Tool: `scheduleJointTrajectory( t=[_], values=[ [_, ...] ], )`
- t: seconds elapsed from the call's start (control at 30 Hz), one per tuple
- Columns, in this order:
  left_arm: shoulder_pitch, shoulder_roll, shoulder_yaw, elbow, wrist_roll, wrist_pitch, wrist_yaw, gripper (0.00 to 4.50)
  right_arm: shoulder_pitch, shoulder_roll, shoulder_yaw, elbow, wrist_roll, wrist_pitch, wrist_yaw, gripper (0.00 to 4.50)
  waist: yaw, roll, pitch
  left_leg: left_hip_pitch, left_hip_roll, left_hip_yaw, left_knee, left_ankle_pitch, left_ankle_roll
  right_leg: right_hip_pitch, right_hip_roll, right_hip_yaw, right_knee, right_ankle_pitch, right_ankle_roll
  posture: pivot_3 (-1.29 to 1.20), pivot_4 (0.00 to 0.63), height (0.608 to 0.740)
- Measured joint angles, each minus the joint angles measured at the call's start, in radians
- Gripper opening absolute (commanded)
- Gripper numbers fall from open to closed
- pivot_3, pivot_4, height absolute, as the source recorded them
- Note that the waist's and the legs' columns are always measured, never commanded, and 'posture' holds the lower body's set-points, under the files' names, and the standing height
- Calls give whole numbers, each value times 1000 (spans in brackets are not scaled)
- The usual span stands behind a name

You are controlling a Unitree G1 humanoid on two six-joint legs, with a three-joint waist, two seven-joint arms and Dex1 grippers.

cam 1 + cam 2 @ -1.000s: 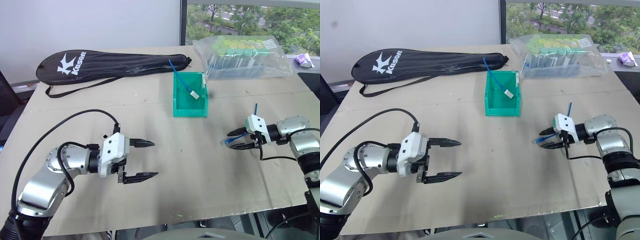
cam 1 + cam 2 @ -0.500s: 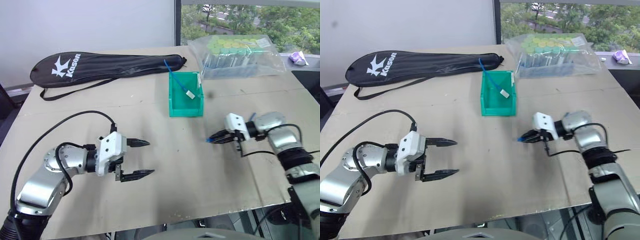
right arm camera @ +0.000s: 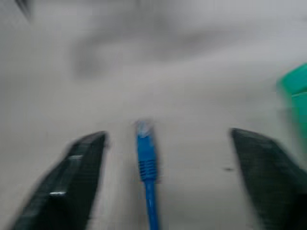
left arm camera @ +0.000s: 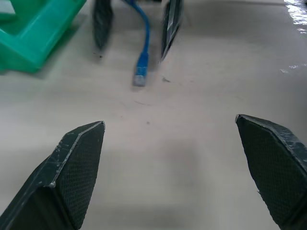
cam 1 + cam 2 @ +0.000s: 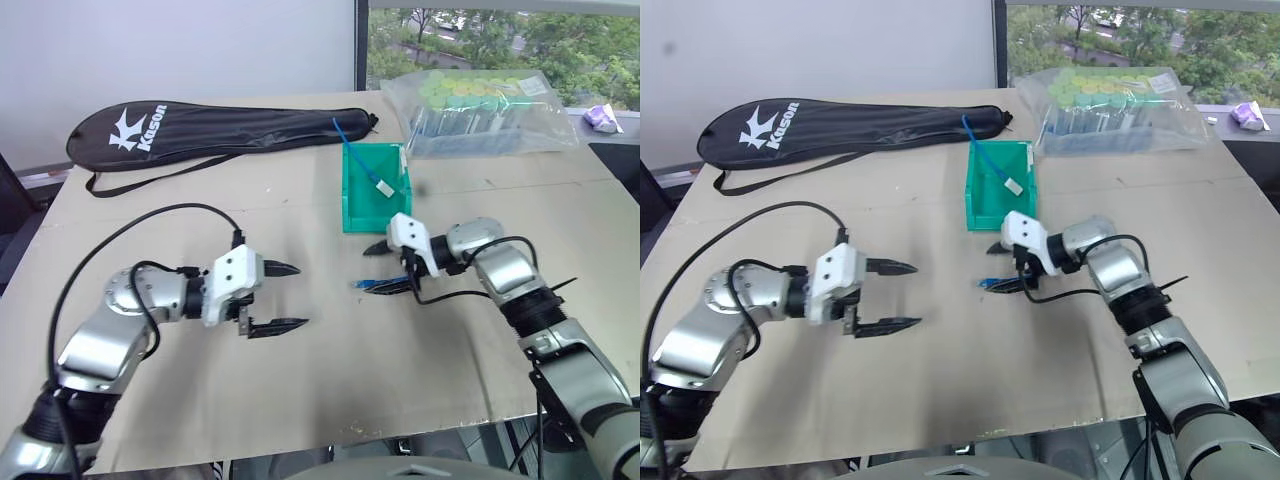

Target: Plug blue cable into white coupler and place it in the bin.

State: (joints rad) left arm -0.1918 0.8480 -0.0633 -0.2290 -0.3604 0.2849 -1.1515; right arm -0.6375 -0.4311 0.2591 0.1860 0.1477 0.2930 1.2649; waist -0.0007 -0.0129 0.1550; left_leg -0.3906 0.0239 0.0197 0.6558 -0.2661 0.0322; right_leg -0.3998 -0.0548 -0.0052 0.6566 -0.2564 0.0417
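The right tool has travelled from the right side of the table toward its centre and now sits just in front of the bin. A second ago its fingers were pinched on the blue cable; they now stand spread, with the cable's plug end lying between them and no finger visibly touching it. Whether the cable rests fully on the table cannot be confirmed. Judged from this, the cable has been released near the middle, probably for a handover or a re-grip.

The left tool has advanced slightly toward the cable. Its fingers are spread wide, empty, and point at the plug from nearby.

The bin holds a second blue cable, which trails over the back wall, and a small white coupler at its end. No coupler is visible on the cable between the right tool's fingers, so mating is judged not yet done.
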Motion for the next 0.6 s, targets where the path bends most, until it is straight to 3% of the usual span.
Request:
scheduleJointTrajectory(
  t=[0.1, 0.23, 0.4, 0.47, 0.57, 0.6],
  values=[
    [-46, -52, -58, 36, 47, 6, 29, 4500, 121, -68, -91, -160, 91, 73, -9, 4442, 8, 0, 0, -4, 0, 0, 2, 0, 0, -3, 0, 0, 0, 0, 0, 0, 150, 740],
    [-131, -159, -157, 147, 108, -26, 38, 4500, 402, -98, -255, -406, 209, 132, -114, 4442, 14, -1, 0, -7, -1, -1, 6, 0, 0, -5, 1, -1, 2, 0, 0, 0, 150, 740],
    [-237, -232, -231, 295, 168, -64, 6, 4500, 749, -104, -344, -557, 213, 70, -222, 4442, 14, -1, 0, -7, -1, -1, 11, 0, 0, -3, 2, 0, 5, 0, 1, 0, 150, 740],
    [-264, -248, -245, 351, 187, -83, -3, 4500, 803, -102, -354, -575, 210, 49, -254, 4442, 1, -1, 0, -6, -1, 0, 13, 0, 0, -3, 4, 3, 5, 0, 1, 0, 150, 740],
    [-302, -259, -258, 401, 209, -101, -20, 3714, 817, -89, -354, -604, 210, 29, -304, 4500, -6, -1, -1, -4, -1, 0, 14, 0, 0, 0, 4, 3, 5, 0, 1, 0, 150, 740],
    [-312, -265, -260, 418, 216, -111, -28, 3215, 821, -79, -354, -616, 210, 23, -325, 4500, -6, -2, -1, -2, -1, 0, 14, 0, 0, 1, 4, 3, 5, 0, 1, 0, 150, 740]
  ],
)
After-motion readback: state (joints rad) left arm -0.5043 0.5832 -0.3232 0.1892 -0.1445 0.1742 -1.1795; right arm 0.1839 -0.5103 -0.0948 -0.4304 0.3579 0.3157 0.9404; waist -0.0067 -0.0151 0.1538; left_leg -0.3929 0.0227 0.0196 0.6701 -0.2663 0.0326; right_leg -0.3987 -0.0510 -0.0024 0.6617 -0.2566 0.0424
